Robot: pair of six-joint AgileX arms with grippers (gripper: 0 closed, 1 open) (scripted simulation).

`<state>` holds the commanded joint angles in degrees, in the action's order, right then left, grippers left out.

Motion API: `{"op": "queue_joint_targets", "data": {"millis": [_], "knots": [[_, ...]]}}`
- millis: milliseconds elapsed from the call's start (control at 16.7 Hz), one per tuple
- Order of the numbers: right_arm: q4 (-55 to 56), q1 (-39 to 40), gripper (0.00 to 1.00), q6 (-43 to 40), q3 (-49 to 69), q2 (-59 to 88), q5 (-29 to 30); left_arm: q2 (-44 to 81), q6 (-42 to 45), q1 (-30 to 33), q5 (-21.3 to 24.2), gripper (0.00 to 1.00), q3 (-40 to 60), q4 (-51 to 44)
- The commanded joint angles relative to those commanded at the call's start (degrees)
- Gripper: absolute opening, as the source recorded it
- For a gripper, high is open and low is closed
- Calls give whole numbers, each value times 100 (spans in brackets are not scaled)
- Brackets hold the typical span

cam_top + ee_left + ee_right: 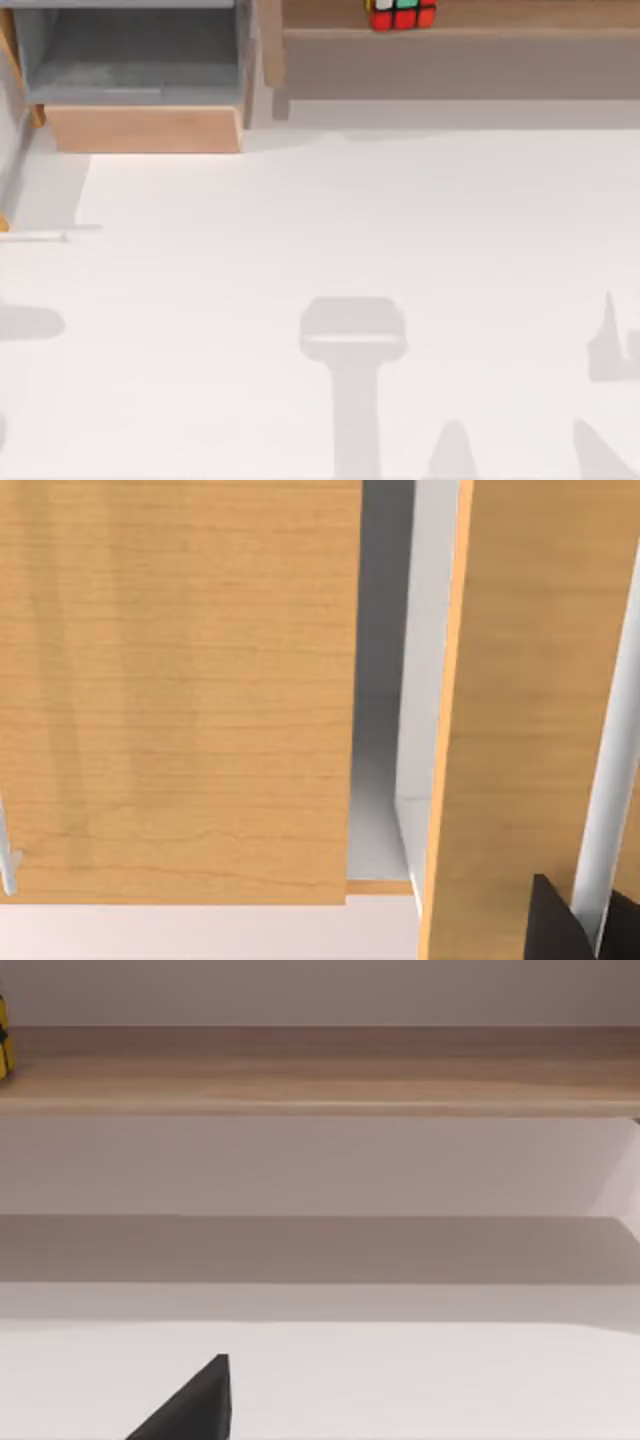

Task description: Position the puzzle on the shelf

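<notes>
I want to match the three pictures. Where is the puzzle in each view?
Top view: the puzzle sits on the shelf, at the upper edge.
Left wrist view: wooden panels, no puzzle.
Right wrist view: a yellow sliver at the picture's edge, on the shelf board.
Shared landmark: the shelf.

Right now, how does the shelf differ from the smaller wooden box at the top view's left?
The shelf is long and carries the puzzle; the wooden box is shorter, and nothing shows in it. The shelf's recess looks grey-brown, the box's interior grey. Both are light-brown wood at the table's far edge.
</notes>
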<state>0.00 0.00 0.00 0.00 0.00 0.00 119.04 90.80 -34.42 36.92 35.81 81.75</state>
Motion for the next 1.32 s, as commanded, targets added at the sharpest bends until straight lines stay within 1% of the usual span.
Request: {"op": "queue_joint_targets", "data": {"millis": [120,240,600,960,1080,1320], "knots": [[0,0,100,0,0,0,0,160,-5,205,-214,0,413,-220],[0,0,100,0,0,0,0,255,-20,341,-352,0,611,-361],[0,0,100,0,0,0,0,341,-26,377,-415,0,688,-469],[0,0,100,0,0,0,0,778,-43,728,-758,0,1866,-1025],[0,0,100,0,0,0,0,891,-54,830,-857,0,2012,-1155],[0,0,100,0,0,0,0,896,-56,796,-851,0,2003,-1170]]}}
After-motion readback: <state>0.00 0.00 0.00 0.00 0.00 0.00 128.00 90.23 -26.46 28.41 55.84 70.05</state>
